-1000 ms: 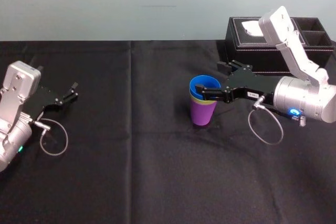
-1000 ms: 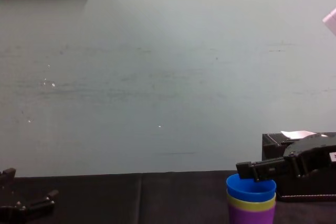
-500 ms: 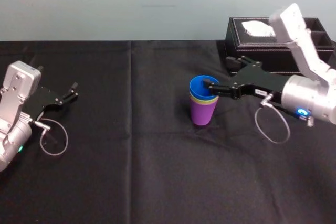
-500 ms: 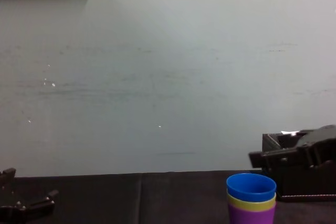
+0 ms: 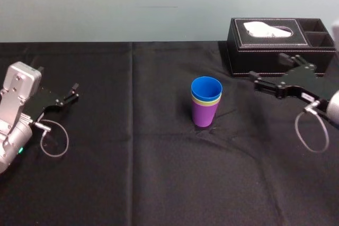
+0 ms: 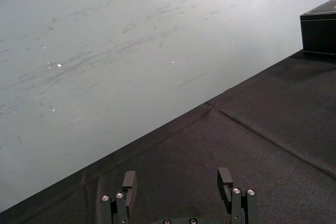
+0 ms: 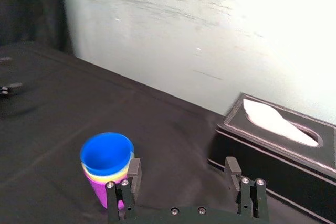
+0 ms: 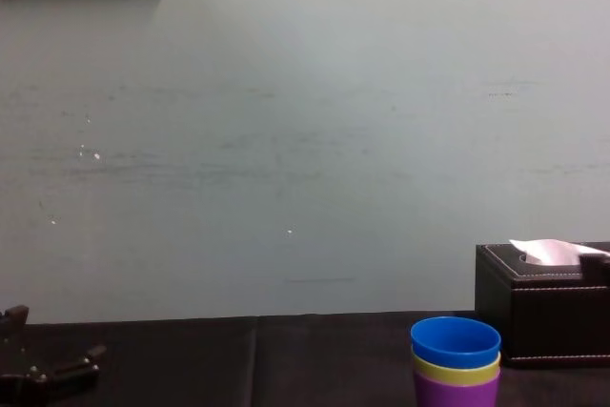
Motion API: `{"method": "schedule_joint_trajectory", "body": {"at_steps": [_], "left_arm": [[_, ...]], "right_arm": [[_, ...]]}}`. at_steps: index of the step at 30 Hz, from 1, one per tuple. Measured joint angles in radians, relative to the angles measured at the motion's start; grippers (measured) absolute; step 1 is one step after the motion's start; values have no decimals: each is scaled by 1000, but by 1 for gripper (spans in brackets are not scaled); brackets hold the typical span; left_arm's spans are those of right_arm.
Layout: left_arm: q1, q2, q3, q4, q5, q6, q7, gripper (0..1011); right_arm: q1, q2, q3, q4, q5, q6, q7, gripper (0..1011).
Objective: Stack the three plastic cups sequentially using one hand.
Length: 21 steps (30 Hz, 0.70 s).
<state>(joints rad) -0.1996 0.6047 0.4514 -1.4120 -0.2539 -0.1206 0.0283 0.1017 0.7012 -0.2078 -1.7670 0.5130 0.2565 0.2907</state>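
Observation:
The three plastic cups stand nested in one upright stack at the middle of the black table: the blue cup (image 5: 206, 87) on top, the yellow-green cup (image 5: 205, 100) showing as a rim, and the purple cup (image 5: 204, 114) at the bottom. The chest view shows the same stack from the side, blue cup (image 8: 456, 339) uppermost. My right gripper (image 5: 268, 68) hovers open to the right of the stack, well apart from it, with nothing between its fingers. In its wrist view the gripper (image 7: 182, 169) points past the blue cup (image 7: 106, 153). My left gripper (image 5: 74, 92) rests open at the far left.
A black tissue box (image 5: 280, 46) with a white tissue stands at the back right, just behind the right gripper. The black cloth (image 5: 132, 173) covers the table, with free room around the stack. A pale wall (image 8: 305, 140) rises behind the table.
My right gripper has drawn back to the right, away from the rim of the blue cup. The stack stays standing where it was. The left arm has not moved.

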Motion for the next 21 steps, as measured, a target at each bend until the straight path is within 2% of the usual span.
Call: {"method": "schedule_joint_trajectory", "body": {"at_steps": [11, 16, 21], "left_arm": [[0, 0, 0, 0, 0, 0, 0, 1011], [0, 0, 0, 0, 0, 0, 0, 1011], [0, 0, 0, 0, 0, 0, 0, 1011]], "right_arm": [[-100, 0, 93, 35, 6, -27, -13, 1002], [-124, -5, 113, 57, 6, -34, -3, 1002], [-122, -5, 112, 56, 6, -34, -2, 1002]]}}
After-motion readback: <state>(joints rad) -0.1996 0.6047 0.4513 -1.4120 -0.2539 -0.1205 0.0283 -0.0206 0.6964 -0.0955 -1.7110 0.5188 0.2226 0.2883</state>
